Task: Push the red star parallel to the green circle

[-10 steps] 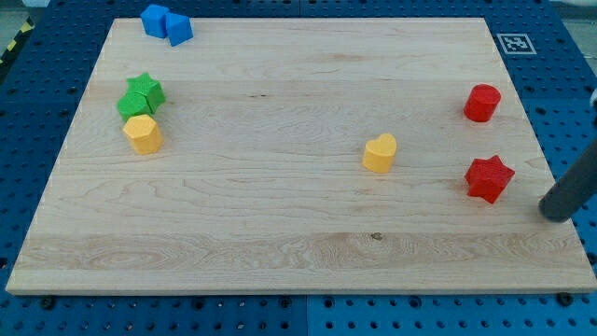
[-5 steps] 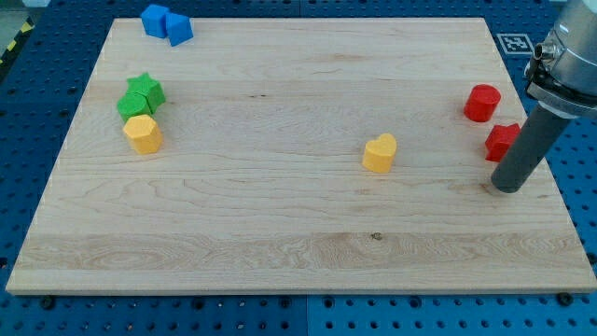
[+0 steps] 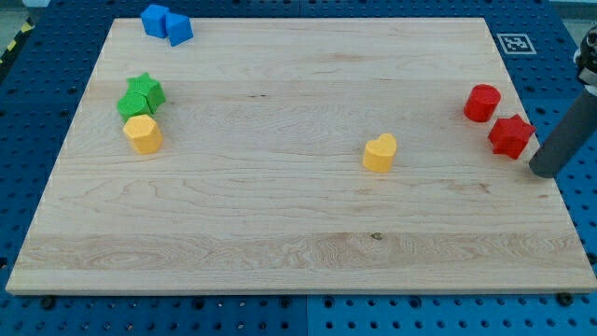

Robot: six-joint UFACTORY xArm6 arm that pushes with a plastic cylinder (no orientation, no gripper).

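The red star (image 3: 511, 136) sits near the right edge of the wooden surface (image 3: 280, 224), just near-right of the red round block (image 3: 482, 103). My tip (image 3: 545, 171) rests just to the star's right and slightly nearer, apart from it. There are no jaws on this rig, only the rod, which holds nothing. The green circle (image 3: 133, 105) lies far left, touching the green star (image 3: 147, 89) and yellow hexagon (image 3: 143, 133). The lining-up push seems under way; next, I judge, a nudge farther up.

At the frame's right edge I see my tip (image 3: 545, 171) just lower right of the red star block (image 3: 511, 135), which sits beside the red cylinder block (image 3: 482, 103) on the pale wooden bench (image 3: 280, 215).
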